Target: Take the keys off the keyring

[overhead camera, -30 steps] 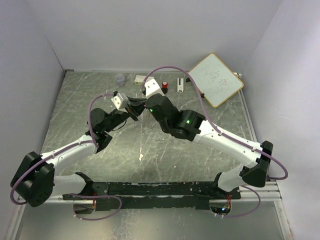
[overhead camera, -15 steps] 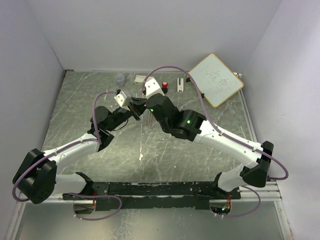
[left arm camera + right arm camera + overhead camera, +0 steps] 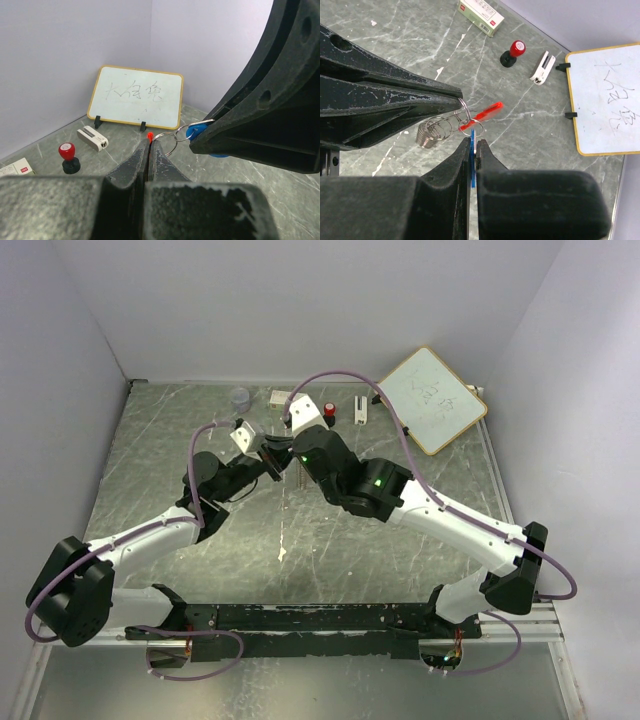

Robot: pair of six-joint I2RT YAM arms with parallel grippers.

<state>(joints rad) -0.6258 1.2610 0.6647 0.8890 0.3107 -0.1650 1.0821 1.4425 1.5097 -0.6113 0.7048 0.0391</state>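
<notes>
My two grippers meet above the middle of the table, left gripper (image 3: 271, 454) and right gripper (image 3: 291, 452). In the left wrist view my left gripper (image 3: 149, 142) is shut on the silver keyring (image 3: 165, 143) at its tips. In the right wrist view my right gripper (image 3: 472, 143) is shut on the blue-headed key (image 3: 472, 155), which hangs on a small ring (image 3: 470, 125). The red strip (image 3: 488, 111) sticks out to the right. A silver coiled bunch (image 3: 431, 133) hangs below the left fingers (image 3: 395, 102). The blue head (image 3: 199, 132) shows at the right finger (image 3: 260, 115).
A whiteboard (image 3: 432, 398) leans at the back right. A red-and-black knob (image 3: 329, 411), a small white device (image 3: 359, 409), a white-and-red box (image 3: 281, 397) and a clear cup (image 3: 239, 397) stand along the back edge. Side walls close in on both sides.
My left gripper still meets the right gripper. In the last half second both have barely moved.
</notes>
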